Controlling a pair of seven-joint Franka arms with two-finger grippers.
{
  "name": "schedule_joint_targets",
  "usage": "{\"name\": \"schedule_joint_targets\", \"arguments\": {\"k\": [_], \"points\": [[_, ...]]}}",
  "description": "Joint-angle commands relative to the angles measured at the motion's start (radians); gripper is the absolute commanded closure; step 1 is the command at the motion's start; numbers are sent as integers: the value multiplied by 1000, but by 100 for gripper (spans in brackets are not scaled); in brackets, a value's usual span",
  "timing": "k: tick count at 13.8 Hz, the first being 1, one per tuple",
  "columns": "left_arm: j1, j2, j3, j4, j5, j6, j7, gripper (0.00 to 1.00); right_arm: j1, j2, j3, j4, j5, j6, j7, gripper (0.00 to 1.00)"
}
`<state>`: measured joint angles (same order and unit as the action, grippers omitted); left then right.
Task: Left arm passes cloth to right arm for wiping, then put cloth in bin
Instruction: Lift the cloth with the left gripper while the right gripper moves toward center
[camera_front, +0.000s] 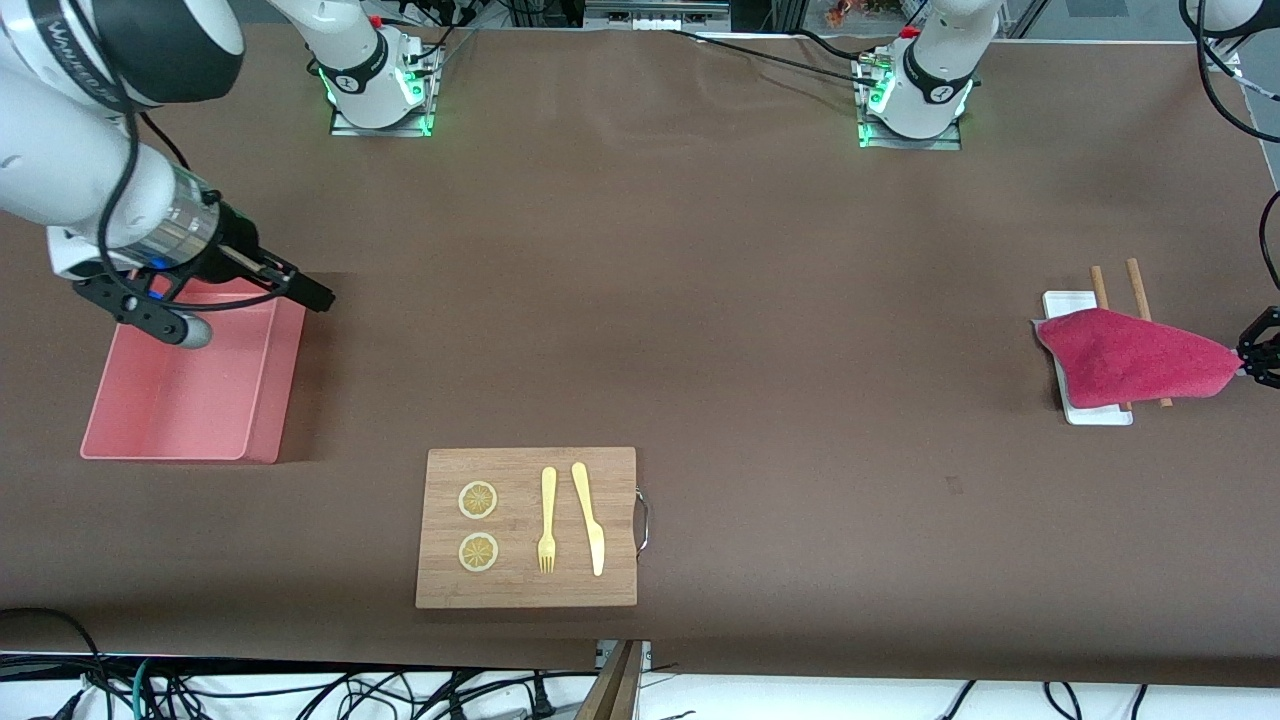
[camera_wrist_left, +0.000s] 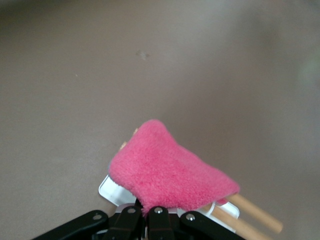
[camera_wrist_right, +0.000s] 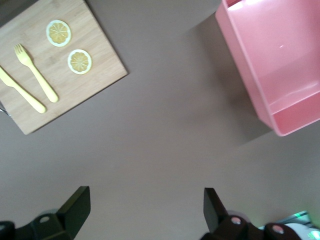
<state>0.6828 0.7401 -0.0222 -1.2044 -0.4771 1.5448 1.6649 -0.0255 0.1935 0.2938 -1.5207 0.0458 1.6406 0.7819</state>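
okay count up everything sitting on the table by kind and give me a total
Lemon slices: 2
Fork: 1
Knife: 1
Wooden board: 1
Bin: 1
White tray: 1
Wooden sticks: 2
Cloth: 1
Total: 10

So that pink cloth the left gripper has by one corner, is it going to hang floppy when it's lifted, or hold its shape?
Probably floppy: the cloth, pinched at one corner by the left gripper, already sags over the white tray and chopsticks. Its fuzzy pile suggests a light, grippy fabric, unlikely to slip. It might drag the chopsticks as it rises.
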Motion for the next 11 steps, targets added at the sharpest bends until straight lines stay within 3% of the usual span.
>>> {"name": "schedule_joint_targets", "arguments": {"k": [1, 4, 7, 11], "points": [[-80, -111, 5, -12, 83, -37, -201, 100, -8, 18, 40, -9, 43, 57, 104, 0], [-185, -192, 5, -15, 139, -92, -495, 100, -1, 58, 96, -9, 69, 132, 230, 0], [-323, -240, 7, -15, 155, -129, -786, 100, 38, 98, 111, -9, 69, 226, 359, 0], [-541, -286, 5, -14, 163, -153, -1315, 100, 71, 138, 136, -9, 72, 344, 496, 0]]}}
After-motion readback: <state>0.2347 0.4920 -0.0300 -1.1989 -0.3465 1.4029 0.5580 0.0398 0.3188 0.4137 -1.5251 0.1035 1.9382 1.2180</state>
